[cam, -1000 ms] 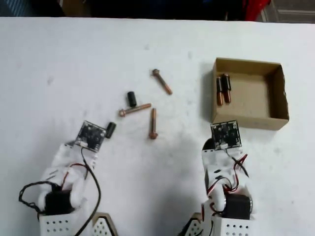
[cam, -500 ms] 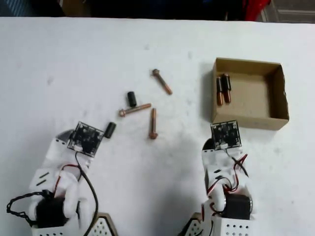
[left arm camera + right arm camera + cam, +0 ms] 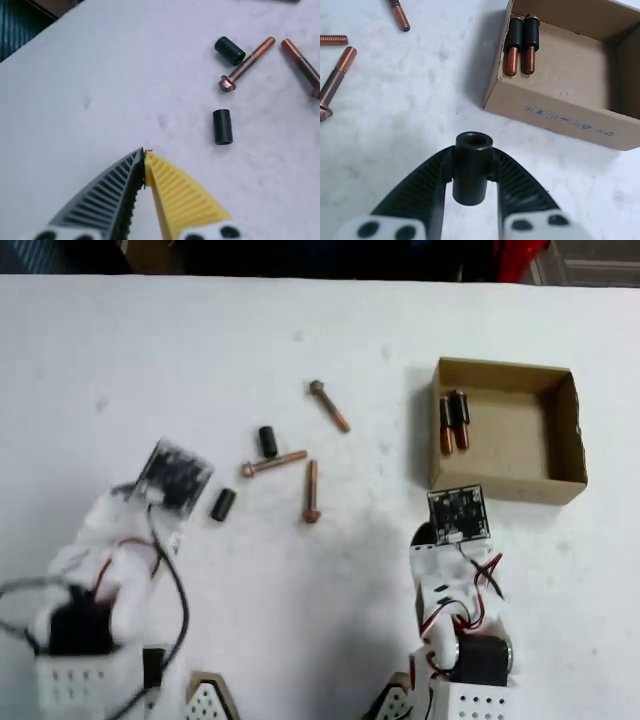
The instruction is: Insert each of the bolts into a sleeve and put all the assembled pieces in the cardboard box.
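R gripper clamps a black sleeve upright, bore up, prob so a bolt can go in. L gripper pinched shut, empty, tips near a loose sleeve. 3 bolts lie unsleeved on table; 2 assembled pcs in cardboard box.

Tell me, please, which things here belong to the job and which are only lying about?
Belong to the job: three loose bolts; two loose sleeves; third sleeve, held in the right gripper; two assembled pieces; cardboard box holding them.

Just lying about: red object behind the table; the table is merely the work surface.
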{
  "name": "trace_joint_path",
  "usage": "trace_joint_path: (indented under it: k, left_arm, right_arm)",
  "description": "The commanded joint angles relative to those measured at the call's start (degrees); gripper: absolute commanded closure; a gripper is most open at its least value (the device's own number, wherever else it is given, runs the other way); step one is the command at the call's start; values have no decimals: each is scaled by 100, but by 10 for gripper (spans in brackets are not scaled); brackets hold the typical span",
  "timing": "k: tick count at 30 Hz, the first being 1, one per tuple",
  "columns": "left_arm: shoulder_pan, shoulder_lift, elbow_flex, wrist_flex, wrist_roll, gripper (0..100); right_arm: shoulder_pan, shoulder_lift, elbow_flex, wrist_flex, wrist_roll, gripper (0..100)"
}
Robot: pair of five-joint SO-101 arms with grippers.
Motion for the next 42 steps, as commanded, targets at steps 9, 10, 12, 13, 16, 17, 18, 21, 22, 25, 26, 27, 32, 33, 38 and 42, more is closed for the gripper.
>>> trace_joint_path:
  k: [9, 10, 12, 13, 16, 17, 18, 21, 22, 25, 26, 27, 32, 33, 38, 42]
  left_arm:
    - [1446, 3741, -2084, 18, -18, 976]
    - [1508, 3978, -2207, 18, -18, 976]
    - [1587, 4453, -2479, 26, -35, 976]
    - [1596, 4690, -2629, 18, -53, 976]
    - [1596, 5376, -3103, 18, -70, 973]
    - [1596, 5604, -3262, 18, -70, 962]
    - [1587, 5842, -3420, 26, -79, 942]
    - [1587, 6519, -3833, 26, -396, 873]
    - [1587, 6747, -3956, 26, -563, 862]
    - [1578, 7327, -4290, 0, -932, 860]
    - [1578, 7512, -4404, 0, -1011, 858]
    - [1587, 7688, -4536, 0, -1090, 858]
    - [1587, 8497, -5196, 9, -1134, 858]
    - [1587, 8664, -5301, 9, -1125, 858]
    - [1596, 9464, -5890, 9, -1125, 858]
    - [1596, 10000, -6409, 26, -1125, 858]
  right_arm:
    - [-13, -57, 70, -198, -26, 982]
    - [-13, -57, 70, -198, -26, 982]
    - [-13, -57, 70, -198, -26, 982]
    - [-13, -57, 70, -198, -26, 982]
    - [-13, -57, 70, -198, -26, 982]
    - [-13, -57, 70, -198, -26, 982]
    - [-13, -57, 70, -198, -18, 982]
    - [-13, -57, 70, -198, -18, 982]
    - [-13, -57, 70, -198, -18, 982]
    - [-13, -57, 70, -198, -18, 982]
    - [-13, -57, 70, -198, -18, 982]
    - [-13, -57, 70, -198, -18, 982]
    - [-13, -57, 70, -198, -18, 982]
    - [-13, -57, 70, -198, -18, 982]
    - [-13, -57, 70, -198, -18, 982]
    - [-13, -57, 70, -198, -18, 982]
